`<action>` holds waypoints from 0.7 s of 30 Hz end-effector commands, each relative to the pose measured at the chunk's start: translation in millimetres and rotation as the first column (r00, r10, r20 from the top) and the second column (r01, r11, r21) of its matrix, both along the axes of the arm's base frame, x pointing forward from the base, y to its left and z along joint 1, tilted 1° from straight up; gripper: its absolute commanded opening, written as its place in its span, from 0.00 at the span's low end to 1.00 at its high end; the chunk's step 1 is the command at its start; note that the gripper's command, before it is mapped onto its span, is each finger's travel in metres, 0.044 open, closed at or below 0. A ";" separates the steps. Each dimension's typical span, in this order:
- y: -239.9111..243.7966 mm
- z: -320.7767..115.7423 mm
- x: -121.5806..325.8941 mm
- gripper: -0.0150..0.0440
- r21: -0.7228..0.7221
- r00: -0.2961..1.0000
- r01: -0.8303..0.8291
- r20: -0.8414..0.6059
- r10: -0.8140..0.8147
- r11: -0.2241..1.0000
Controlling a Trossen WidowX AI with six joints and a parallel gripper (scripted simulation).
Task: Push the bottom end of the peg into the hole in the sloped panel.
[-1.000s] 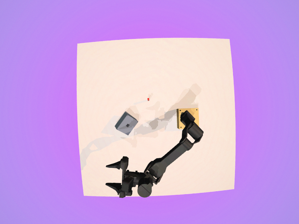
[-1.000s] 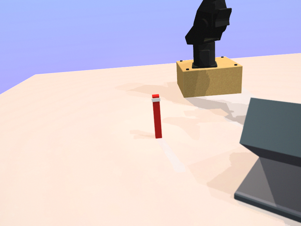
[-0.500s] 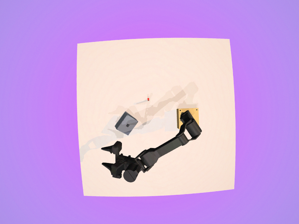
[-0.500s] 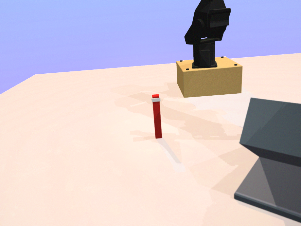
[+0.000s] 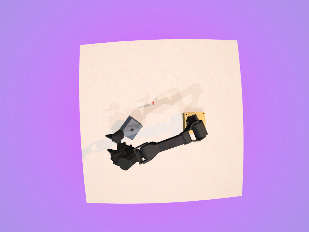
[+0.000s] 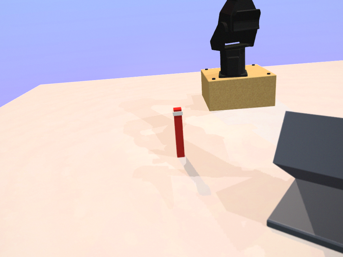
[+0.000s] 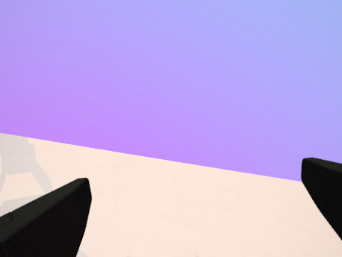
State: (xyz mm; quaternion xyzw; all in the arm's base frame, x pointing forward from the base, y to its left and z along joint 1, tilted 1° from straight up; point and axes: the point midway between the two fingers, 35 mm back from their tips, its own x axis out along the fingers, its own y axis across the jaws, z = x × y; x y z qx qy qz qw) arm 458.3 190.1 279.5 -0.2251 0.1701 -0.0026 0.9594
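A red square peg [image 5: 153,102] [image 6: 179,135] with a white band near its top stands upright on the table. The dark grey sloped panel [image 5: 136,126] [image 6: 310,140] is left of and below the peg in the top view. Its face shows one dark square hole [image 5: 132,129]; the exterior view shows the panel from behind, with the hole hidden. My gripper [image 5: 106,143] [image 7: 196,178] is open and empty, raised beside the panel on its lower left in the top view, away from the peg. One finger overlaps the panel's corner in that view. Neither peg nor panel shows in the wrist view.
The arm stands on a yellow base block [image 5: 202,116] [image 6: 241,94] and reaches left, passing below the panel in the top view. The table [image 5: 162,62] [image 6: 69,165] [image 7: 187,209] ends at an edge that crosses the wrist view. Arm shadows fall around the peg and panel.
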 end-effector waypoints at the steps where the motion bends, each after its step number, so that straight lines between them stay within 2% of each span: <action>1: -18.3 -18.1 1.9 1.00 -0.040 0.998 0.004 -0.066 -0.007 0.999; 21: -123.2 -92.2 -4.3 1.00 -0.149 0.916 0.036 -0.389 -0.092 0.988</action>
